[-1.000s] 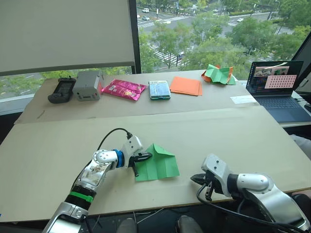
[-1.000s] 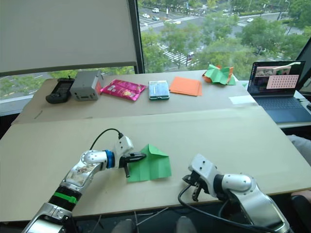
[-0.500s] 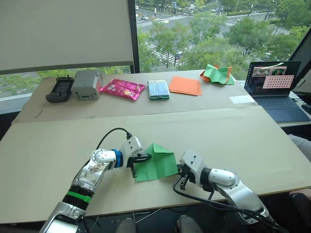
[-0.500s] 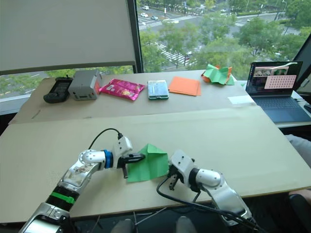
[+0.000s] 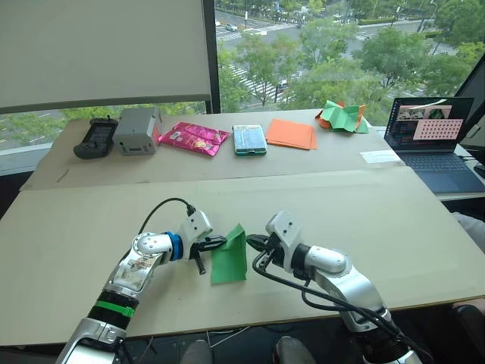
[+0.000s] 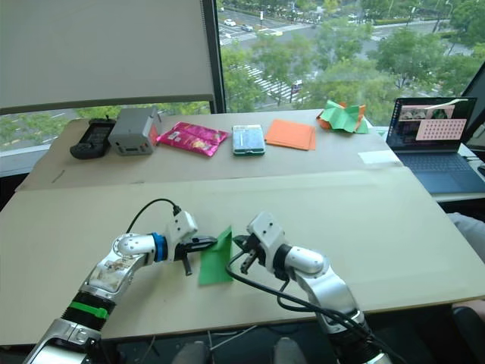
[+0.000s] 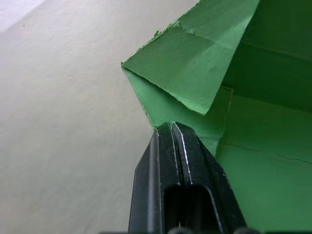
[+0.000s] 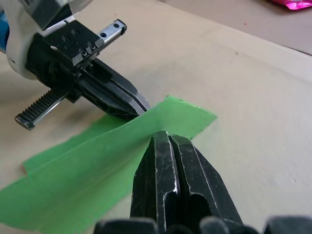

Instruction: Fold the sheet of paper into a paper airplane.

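I'm seeing the table (image 5: 394,227) carrying the sheet of paper (image 5: 229,259) near its front edge, folded and partly standing up. My right gripper (image 5: 250,241) is shut empty against the paper's 3 o'clock side, and my left gripper (image 5: 221,242) is pinching its 9 o'clock edge.

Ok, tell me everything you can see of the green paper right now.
The paper is thin, bright green, creased, with layered corner flaps folded in. Its right half is lifted over toward the left, so it stands as a narrow raised strip on the table. The left tool is shut on its left edge and the right tool is shut empty against the raised part.
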